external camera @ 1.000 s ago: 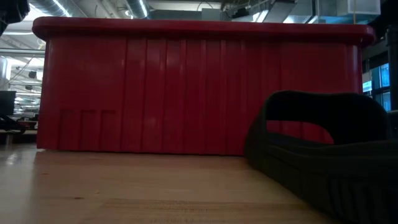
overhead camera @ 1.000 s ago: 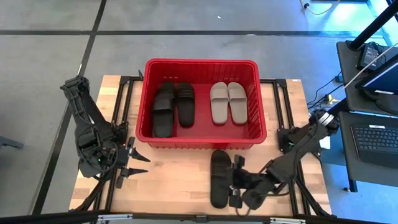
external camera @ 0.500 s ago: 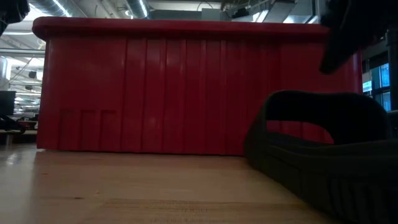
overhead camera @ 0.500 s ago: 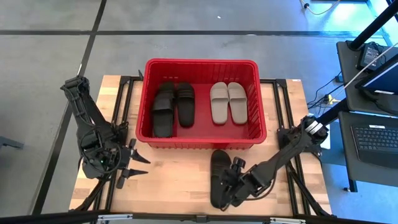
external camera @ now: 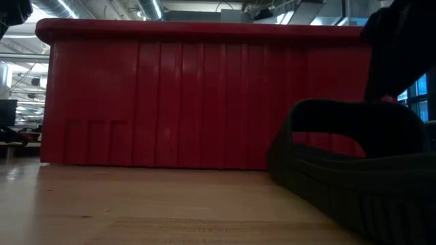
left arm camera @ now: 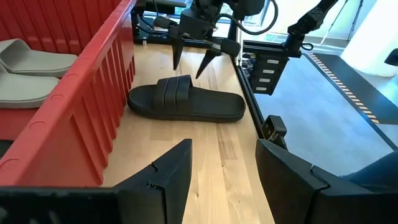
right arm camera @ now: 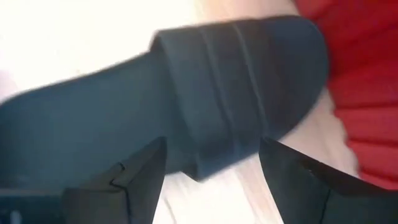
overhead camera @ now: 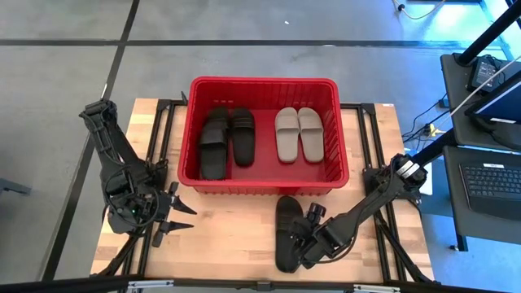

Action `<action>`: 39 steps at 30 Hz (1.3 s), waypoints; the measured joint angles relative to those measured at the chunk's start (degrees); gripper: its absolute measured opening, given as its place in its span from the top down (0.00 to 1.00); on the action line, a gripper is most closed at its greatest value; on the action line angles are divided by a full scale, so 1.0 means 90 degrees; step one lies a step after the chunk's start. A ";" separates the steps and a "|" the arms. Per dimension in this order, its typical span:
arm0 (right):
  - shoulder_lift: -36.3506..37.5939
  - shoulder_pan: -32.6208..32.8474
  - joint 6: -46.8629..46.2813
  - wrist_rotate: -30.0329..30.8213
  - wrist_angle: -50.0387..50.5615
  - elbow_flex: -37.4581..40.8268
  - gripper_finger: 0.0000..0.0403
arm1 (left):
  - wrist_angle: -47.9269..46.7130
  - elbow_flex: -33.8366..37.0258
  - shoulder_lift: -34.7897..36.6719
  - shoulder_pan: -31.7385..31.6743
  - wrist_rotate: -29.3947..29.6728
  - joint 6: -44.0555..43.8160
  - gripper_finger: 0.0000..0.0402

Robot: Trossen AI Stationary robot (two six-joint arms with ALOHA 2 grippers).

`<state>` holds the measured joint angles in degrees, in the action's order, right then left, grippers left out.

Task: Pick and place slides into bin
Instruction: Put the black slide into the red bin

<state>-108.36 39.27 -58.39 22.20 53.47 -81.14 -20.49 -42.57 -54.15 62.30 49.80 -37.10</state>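
One black slide [overhead camera: 287,232] lies flat on its sole on the table, just in front of the red bin's [overhead camera: 264,184] near wall. It also shows in the left wrist view [left arm camera: 186,102] and the low view [external camera: 354,170]. My right gripper [overhead camera: 301,244] is open and hangs just over this slide's ribbed strap [right arm camera: 217,93], fingers pointing down; I see no touch. Black slides [overhead camera: 224,138] and two beige slides [overhead camera: 298,133] lie in the bin. My left gripper [overhead camera: 175,220] is open and empty at the table's near left.
The bin's near wall [external camera: 204,95] stands close behind the slide on the table. Bare wood [overhead camera: 228,236] lies between my two grippers. A desk with a keyboard [overhead camera: 492,183] stands beyond the table's right edge.
My right gripper has gone down, closing in on the black slide's strap, and has stayed open. The slide has not moved.
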 joint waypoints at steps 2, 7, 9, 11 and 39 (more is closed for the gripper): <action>0.0000 0.0000 -0.0199 0.0000 0.0225 0.0000 0.37 | 0.0000 0.0000 0.0000 0.0000 0.0000 -0.0002 0.57; 0.0000 0.0000 -0.0322 0.0000 0.0297 0.0002 0.37 | 0.0000 0.0000 -0.0002 0.0000 0.0000 0.0000 0.57; -0.0011 0.0000 -0.0345 0.0002 0.0289 0.0002 0.37 | 0.0000 0.0000 -0.0002 0.0000 0.0000 0.0000 0.57; -0.0035 0.0000 -0.0345 0.0001 0.0286 0.0004 0.37 | 0.0000 0.0000 -0.0002 -0.0002 0.0000 0.0000 0.57; -0.0340 -0.0037 -0.0169 0.0019 0.0284 0.0007 0.37 | -0.0002 0.0000 -0.0005 -0.0002 0.0000 0.0015 0.57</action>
<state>-111.42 38.94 -59.91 22.37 56.03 -81.08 -20.51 -42.57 -54.19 62.28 49.80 -36.97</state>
